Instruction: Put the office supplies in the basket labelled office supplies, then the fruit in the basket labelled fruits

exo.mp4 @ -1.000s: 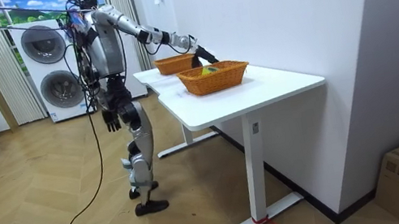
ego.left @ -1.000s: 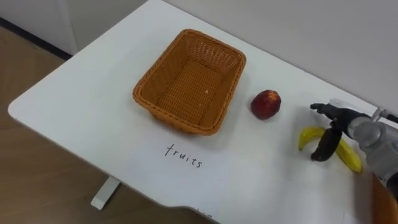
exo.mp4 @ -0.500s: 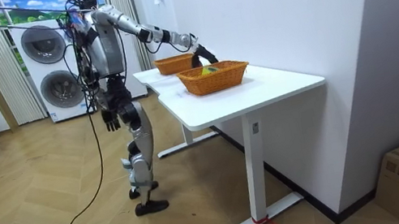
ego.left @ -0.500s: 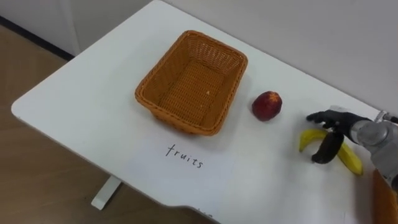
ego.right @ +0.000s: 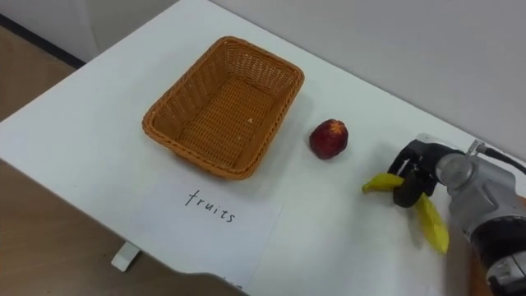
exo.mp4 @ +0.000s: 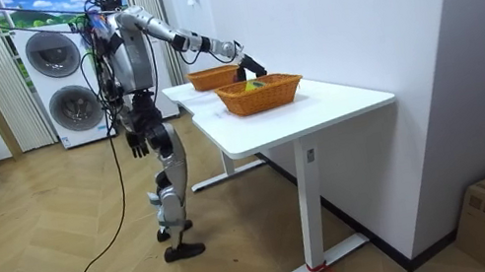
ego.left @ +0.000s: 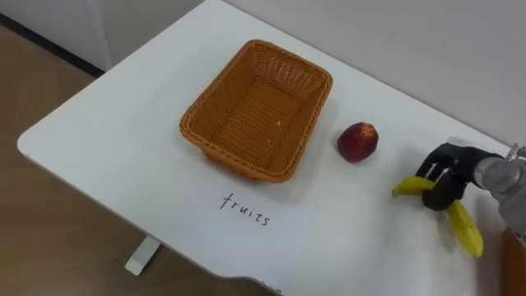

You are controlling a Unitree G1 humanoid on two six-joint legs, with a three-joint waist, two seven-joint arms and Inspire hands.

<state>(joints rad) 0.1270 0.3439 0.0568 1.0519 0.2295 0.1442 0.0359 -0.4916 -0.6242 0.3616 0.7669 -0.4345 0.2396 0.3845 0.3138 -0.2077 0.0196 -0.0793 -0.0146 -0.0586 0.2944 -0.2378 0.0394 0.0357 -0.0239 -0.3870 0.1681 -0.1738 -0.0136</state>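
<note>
Bare tabletop (ego.left: 107,123) lies left of the empty wicker basket (ego.left: 238,161) and between the red fruit (ego.left: 357,141) and the banana (ego.left: 464,232). At the right, the right hand (ego.left: 448,174) curls its fingers round the banana, whose long axis runs from left tip to near right. The left hand (exo.mp4: 135,145) hangs by the robot's hip.

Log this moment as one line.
right hand: curled round banana | left hand: hanging at side | peach: on table beside wicker basket
</note>
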